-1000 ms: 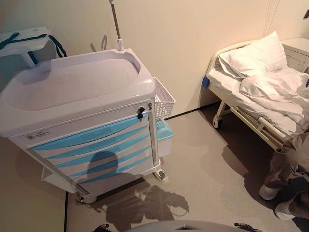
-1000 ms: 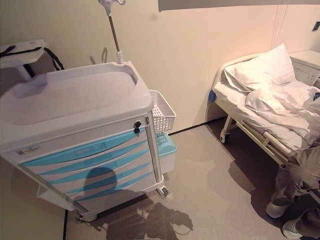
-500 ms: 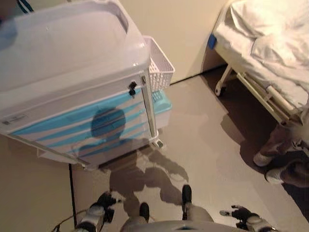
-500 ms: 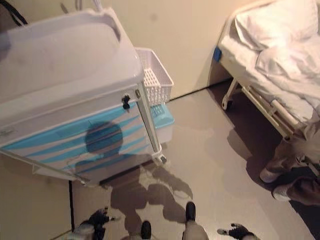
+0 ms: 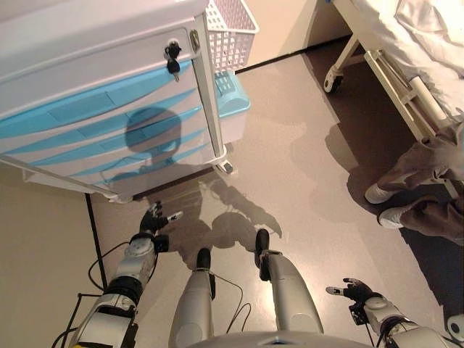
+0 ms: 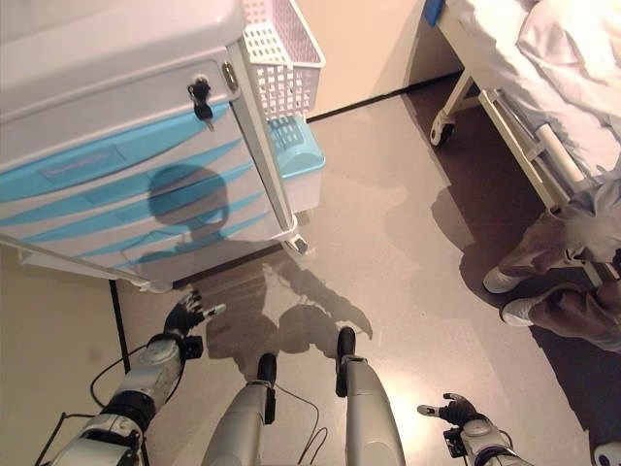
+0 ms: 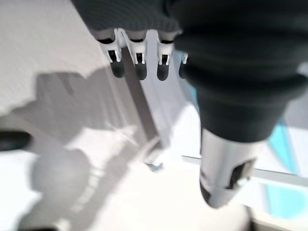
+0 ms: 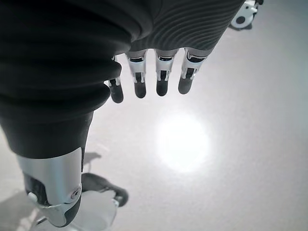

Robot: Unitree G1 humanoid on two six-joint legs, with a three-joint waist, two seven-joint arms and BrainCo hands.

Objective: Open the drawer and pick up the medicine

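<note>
A white medical cart [image 5: 87,43] stands at the upper left with several blue drawers [image 5: 80,109], all closed. A key [image 5: 172,58] hangs in the lock at its top right corner. No medicine shows in any view. My left hand [image 5: 154,220] hangs low over the floor just below the cart's base, open, its straight fingers [image 7: 137,67] pointing toward the cart. My right hand [image 5: 353,291] is low at the right over bare floor, far from the cart, its fingers [image 8: 161,82] relaxed and holding nothing.
A white wire basket [image 5: 230,25] and a light blue bin [image 5: 232,98] hang on the cart's right side. A hospital bed [image 5: 406,65] stands at the right. A person's legs and white shoes [image 5: 406,181] are beside it.
The camera has tilted further down, so the cart top has left the view. Both hands now show; the left has moved toward the cart's base.
</note>
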